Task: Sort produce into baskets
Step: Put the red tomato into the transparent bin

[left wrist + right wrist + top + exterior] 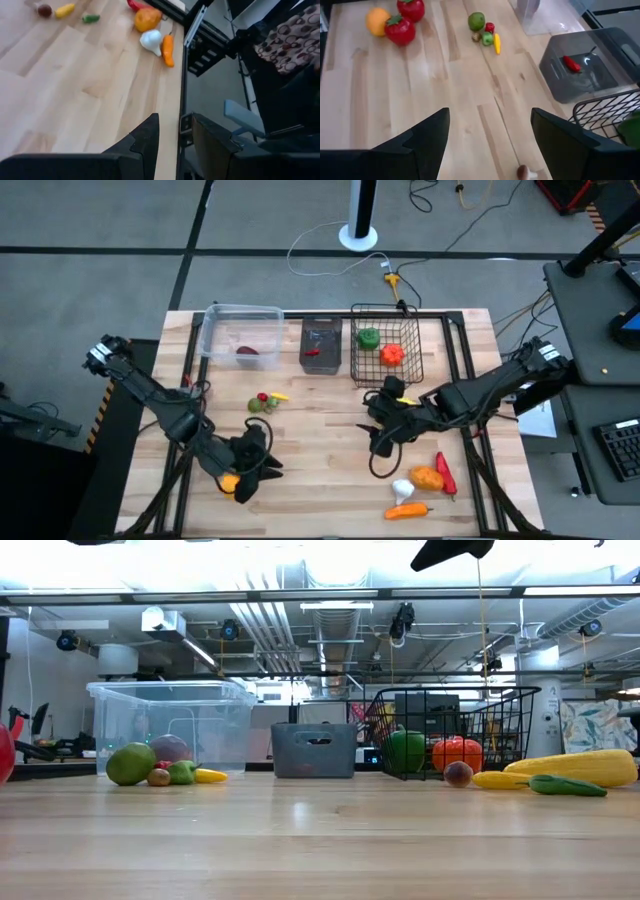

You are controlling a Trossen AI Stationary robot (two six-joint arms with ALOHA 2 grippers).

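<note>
My left gripper [248, 463] [175, 131] hovers high over the table's near left part, open and empty, with an orange fruit [230, 480] just beside it. My right gripper [382, 423] [490, 132] hangs partly open and empty in front of the wire basket [385, 345]. The basket holds a green pepper [368, 337] and an orange-red fruit [392, 354]. The clear tub [240, 330] holds a purple piece [247, 352]. The dark bin [321, 345] holds a red chili [312, 352]. A small mushroom [522, 172] lies on the table below my right gripper.
A lime with small red, green and yellow pieces [265, 401] lies mid-table. Garlic [402, 488], an orange pepper [427, 477], a red chili [445, 475] and a carrot [408, 510] lie near the right front corner. Two red fruits and an orange [395, 20] lie by the left arm.
</note>
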